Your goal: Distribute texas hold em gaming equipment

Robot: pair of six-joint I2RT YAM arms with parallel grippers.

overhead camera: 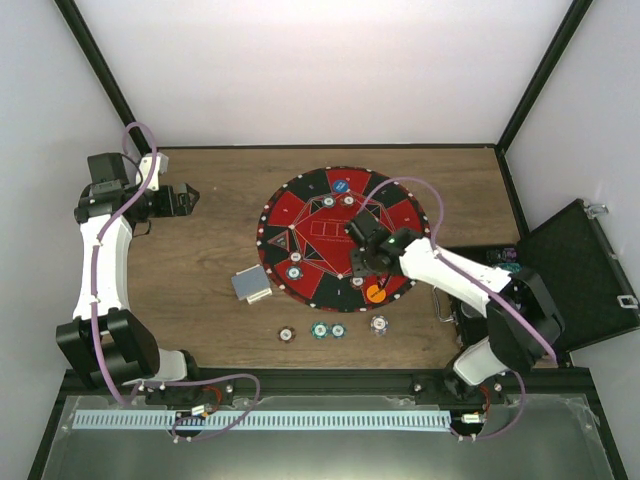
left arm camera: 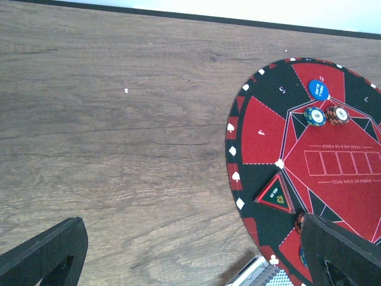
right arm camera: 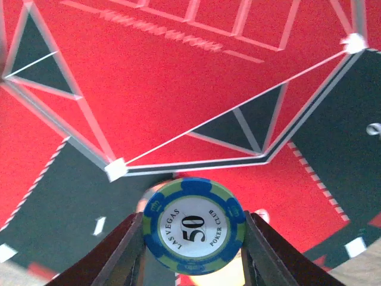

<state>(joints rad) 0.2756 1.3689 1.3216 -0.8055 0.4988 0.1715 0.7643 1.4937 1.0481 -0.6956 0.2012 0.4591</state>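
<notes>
Top external view gives you the wooden table (overhead camera: 200, 270) with the round mat (overhead camera: 340, 235) on it. Your left gripper (overhead camera: 188, 198) hangs spread wide, well left of the mat. Your right gripper (right arm camera: 193, 235) pinches a blue-and-green 50 chip (right arm camera: 191, 221) over the mat. The card stack (overhead camera: 251, 285) lies just beside the mat's left edge.

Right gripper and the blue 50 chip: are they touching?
Touching. The right wrist view shows the chip clamped between the right gripper's two fingers, no gap either side.
</notes>
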